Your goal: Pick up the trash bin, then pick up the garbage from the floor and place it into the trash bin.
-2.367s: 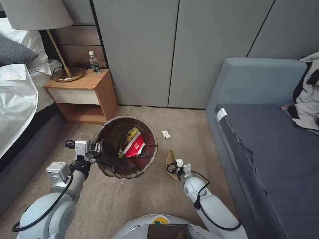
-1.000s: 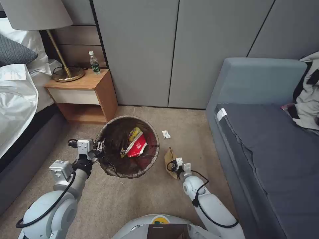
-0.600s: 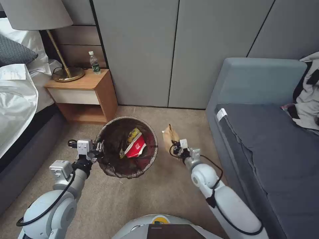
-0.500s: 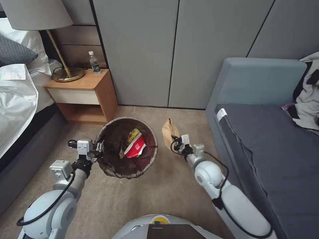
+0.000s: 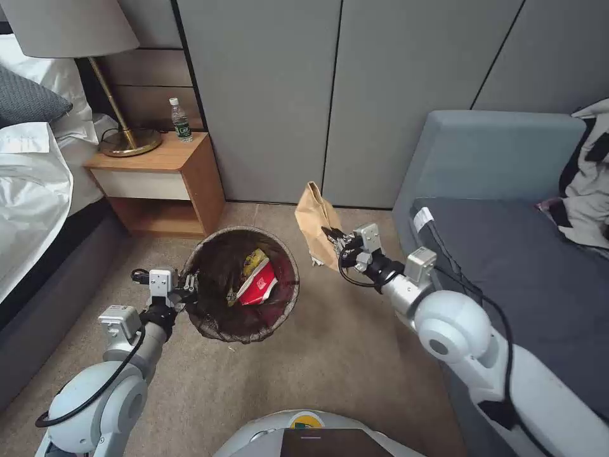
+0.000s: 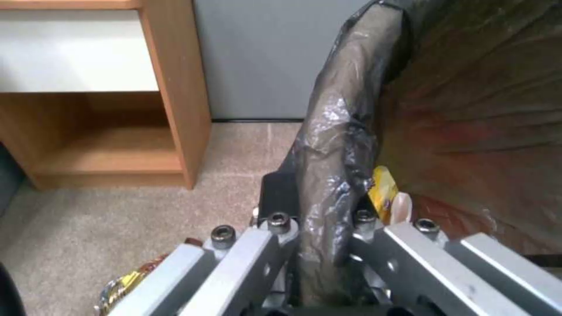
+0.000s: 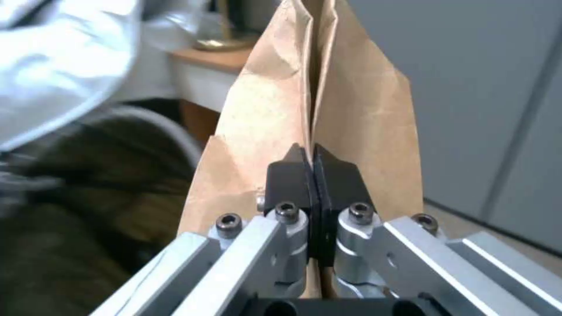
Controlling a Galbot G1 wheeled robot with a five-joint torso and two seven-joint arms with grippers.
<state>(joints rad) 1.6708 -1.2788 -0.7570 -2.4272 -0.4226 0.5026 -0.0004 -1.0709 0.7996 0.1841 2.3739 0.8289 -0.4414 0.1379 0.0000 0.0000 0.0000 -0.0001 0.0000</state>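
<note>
The trash bin (image 5: 288,304), lined with a dark bag, hangs just above the carpet. My left gripper (image 5: 188,290) is shut on its near-left rim, and the left wrist view shows the fingers pinching the bag-covered rim (image 6: 328,145). A red-and-white packet (image 5: 257,282) and a yellow wrapper (image 5: 252,259) lie inside. My right gripper (image 5: 334,239) is shut on a flat brown paper bag (image 5: 314,219) and holds it upright in the air, to the right of the bin and above it. The black pads (image 7: 287,180) clamp the bag's fold (image 7: 351,101). A white tissue scrap (image 5: 314,260) peeks out below the bag. A gold wrapper (image 6: 123,285) lies on the floor.
A wooden nightstand (image 5: 158,171) with a lamp and a water bottle (image 5: 181,120) stands behind the bin on the left. The bed (image 5: 32,190) lies along the left and a grey sofa (image 5: 507,266) along the right. Grey wardrobe doors close the back. Open carpet (image 5: 330,355) lies in front.
My right gripper has lifted the brown paper bag off the floor, up and away from me, to beside the bin. The bin and left gripper barely moved.
</note>
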